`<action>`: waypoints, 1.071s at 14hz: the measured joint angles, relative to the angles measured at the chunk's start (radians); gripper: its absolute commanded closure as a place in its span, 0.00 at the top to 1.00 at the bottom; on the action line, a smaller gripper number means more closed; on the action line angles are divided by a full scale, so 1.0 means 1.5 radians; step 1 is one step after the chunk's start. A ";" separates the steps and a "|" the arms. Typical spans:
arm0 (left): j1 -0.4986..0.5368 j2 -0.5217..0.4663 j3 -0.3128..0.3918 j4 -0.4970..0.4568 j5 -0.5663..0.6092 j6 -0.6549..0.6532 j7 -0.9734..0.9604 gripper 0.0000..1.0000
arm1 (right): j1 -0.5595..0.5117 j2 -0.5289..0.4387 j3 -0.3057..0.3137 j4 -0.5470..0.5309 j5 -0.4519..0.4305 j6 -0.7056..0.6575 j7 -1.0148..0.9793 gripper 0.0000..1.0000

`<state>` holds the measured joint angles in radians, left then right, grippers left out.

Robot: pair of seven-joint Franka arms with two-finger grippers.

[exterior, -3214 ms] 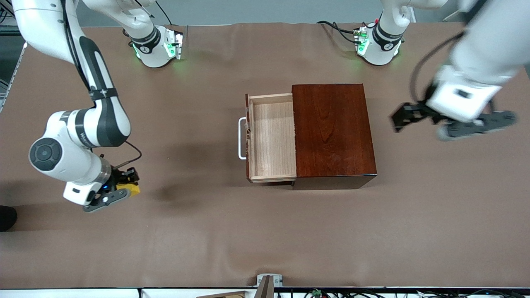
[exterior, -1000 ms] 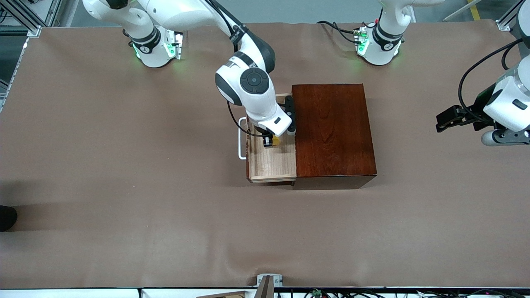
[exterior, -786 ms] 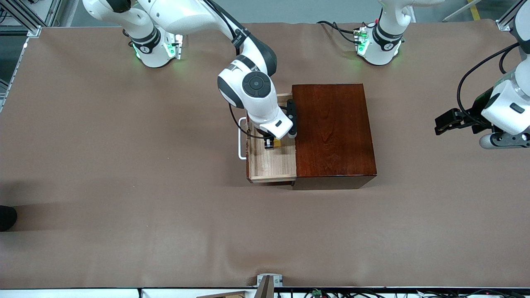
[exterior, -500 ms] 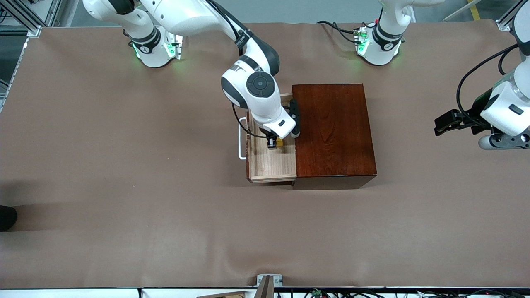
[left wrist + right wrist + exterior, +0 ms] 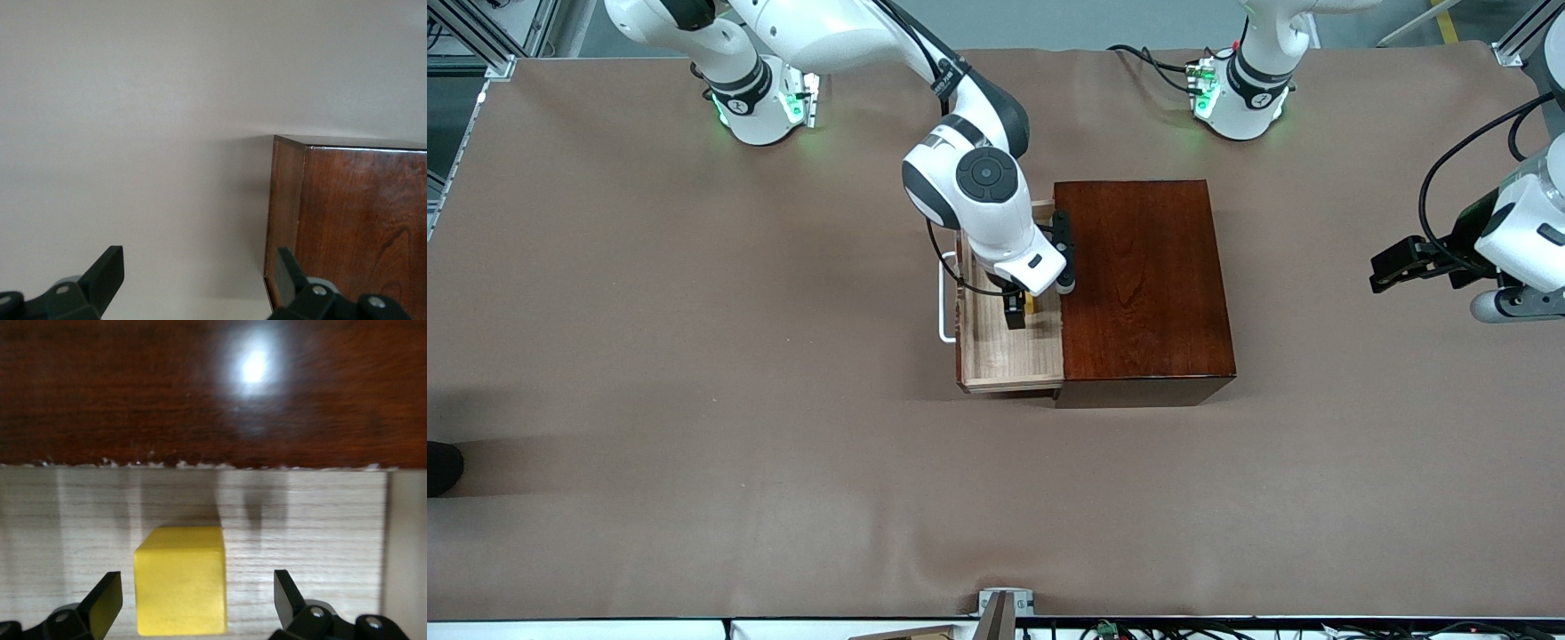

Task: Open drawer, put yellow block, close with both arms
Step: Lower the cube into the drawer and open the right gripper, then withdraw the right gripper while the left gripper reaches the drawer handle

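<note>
Glossy wooden box (image 5: 1144, 276), matt pale-wood drawer (image 5: 1014, 351)

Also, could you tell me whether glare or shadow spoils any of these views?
Right wrist view: a bright glare spot on the glossy wooden box, and soft streaks of shadow on the drawer floor above the yellow block, which stays sharp. Left wrist view: the tabletop looks washed out and pale. Front view: even light, soft shadows beside the box.
</note>
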<state>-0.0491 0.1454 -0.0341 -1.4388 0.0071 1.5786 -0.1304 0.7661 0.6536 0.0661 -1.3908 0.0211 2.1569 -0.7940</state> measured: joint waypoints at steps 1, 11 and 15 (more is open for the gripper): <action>0.000 -0.001 0.000 0.001 0.000 0.000 0.000 1.00 | 0.000 -0.009 -0.002 0.003 0.000 -0.002 0.000 1.00; -0.006 -0.005 -0.008 0.003 0.000 0.000 0.001 1.00 | -0.136 -0.129 -0.021 0.005 0.000 -0.184 0.034 1.00; -0.011 -0.005 -0.062 0.003 -0.014 0.000 0.006 1.00 | -0.247 -0.173 -0.025 0.001 0.000 -0.245 0.075 1.00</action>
<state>-0.0662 0.1376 -0.1269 -1.4344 -0.0139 1.5786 -0.1207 0.3961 0.3935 0.0282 -1.3885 0.0205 1.7900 -0.6810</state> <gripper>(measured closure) 0.000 0.000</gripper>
